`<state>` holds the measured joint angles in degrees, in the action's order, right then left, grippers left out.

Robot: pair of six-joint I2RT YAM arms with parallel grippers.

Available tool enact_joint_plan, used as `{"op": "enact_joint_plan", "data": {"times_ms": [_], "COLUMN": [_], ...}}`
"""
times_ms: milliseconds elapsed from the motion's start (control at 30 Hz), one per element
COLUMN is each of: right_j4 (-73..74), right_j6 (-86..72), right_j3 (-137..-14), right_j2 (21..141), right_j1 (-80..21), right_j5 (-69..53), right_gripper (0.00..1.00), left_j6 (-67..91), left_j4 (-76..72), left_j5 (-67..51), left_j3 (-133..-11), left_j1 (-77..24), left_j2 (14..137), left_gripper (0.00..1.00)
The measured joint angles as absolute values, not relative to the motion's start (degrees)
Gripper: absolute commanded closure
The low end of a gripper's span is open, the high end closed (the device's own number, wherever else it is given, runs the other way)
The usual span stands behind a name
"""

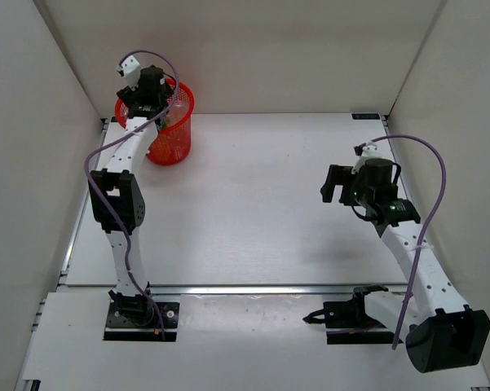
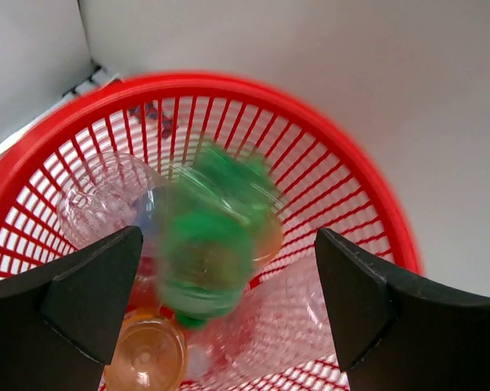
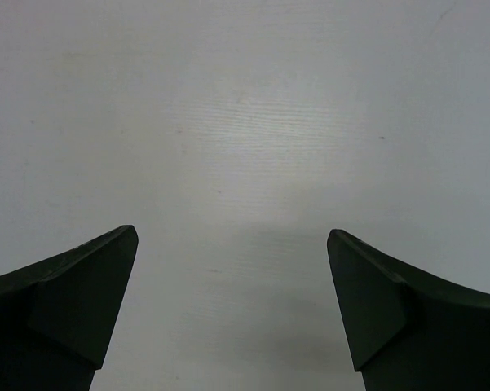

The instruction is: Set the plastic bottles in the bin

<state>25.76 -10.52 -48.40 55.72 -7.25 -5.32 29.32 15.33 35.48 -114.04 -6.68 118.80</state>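
Note:
The red mesh bin [image 1: 173, 134] stands at the table's far left; its rim fills the left wrist view [image 2: 326, 122]. My left gripper [image 2: 228, 293] hangs open over the bin's mouth. A green bottle [image 2: 208, 244], blurred, is below the open jaws, free of them, inside the bin. An orange bottle [image 2: 147, 354] and clear bottles [image 2: 106, 195] [image 2: 302, 322] lie in the bin. My right gripper [image 3: 232, 301] is open and empty over bare table; it is at the right in the top view [image 1: 336, 186].
White walls enclose the table on three sides; the bin stands close to the back left corner [image 1: 106, 122]. The white tabletop [image 1: 261, 204] lies between the two arms.

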Motion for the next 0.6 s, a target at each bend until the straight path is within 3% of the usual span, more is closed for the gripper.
{"op": "enact_joint_plan", "data": {"times_ms": [133, 267, 600], "right_j4": [31.7, 34.7, 46.0], "right_j6": [-9.9, -10.5, -12.3], "right_j3": [-55.0, -56.2, -55.6], "right_j2": [61.5, 63.7, 64.1], "right_j1": [-8.8, -6.0, 2.6], "right_j5": [-1.3, -1.8, 1.9], "right_gripper": [0.00, 0.01, 0.01], "left_j6": [28.8, 27.2, 29.2], "left_j4": [19.4, 23.2, 30.5], "left_j5": [32.7, 27.0, 14.7], "left_j3": [-112.7, -106.9, -63.7], "left_j1": [-6.6, -6.7, -12.8], "left_j2": [118.4, 109.4, 62.9], "left_gripper": [0.01, 0.01, 0.01]}}
